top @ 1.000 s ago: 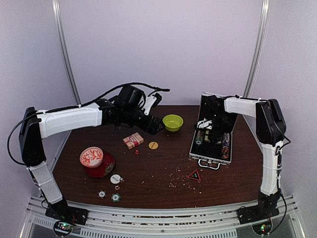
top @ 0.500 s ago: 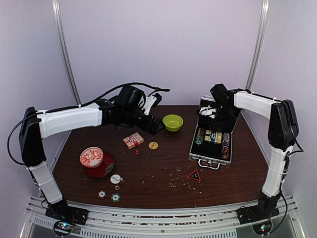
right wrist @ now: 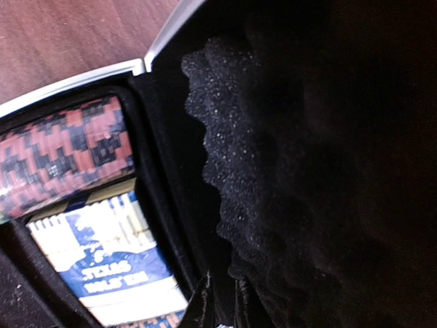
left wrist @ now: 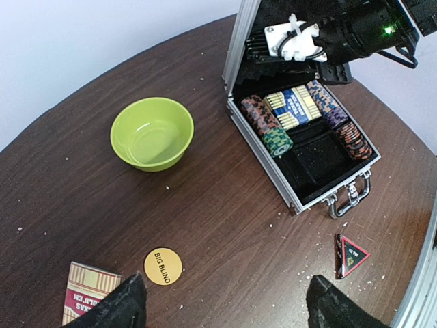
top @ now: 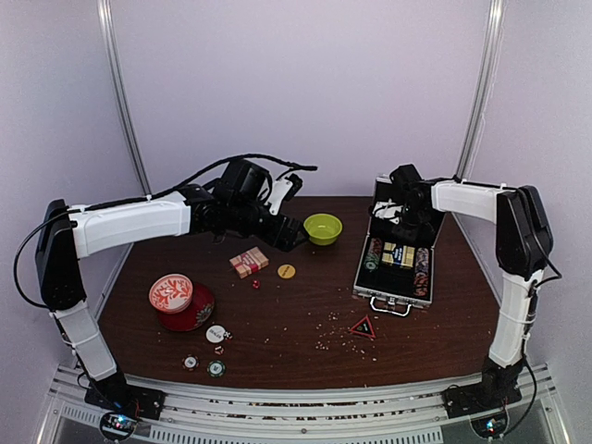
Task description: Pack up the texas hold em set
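The silver case (top: 374, 280) lies open at the right with its lid (top: 381, 196) upright. Chip rows (left wrist: 267, 125) and a blue card deck (left wrist: 295, 106) fill the tray's far half. My right gripper (top: 408, 219) is shut with nothing seen between its fingers (right wrist: 207, 305), close against the lid's black foam (right wrist: 273, 171) just above the blue deck (right wrist: 102, 260). My left gripper (left wrist: 229, 309) hangs open above the table, holding nothing. Under it lie a yellow "BIG BLIND" button (left wrist: 163, 266) and a red card deck (left wrist: 89, 297). Tiny red dice (top: 256, 283) sit near that deck.
A lime-green bowl (top: 323, 228) stands between the arms. A red-and-white tin (top: 183, 302) sits at the left. In front of it lie a white button (top: 215, 334) and two chips (top: 216, 368). A red triangular piece (top: 363, 326) lies before the case among crumbs.
My right gripper has risen out of the case tray to the upright lid and shut. The blue deck now shows in the tray. The left arm has not moved.
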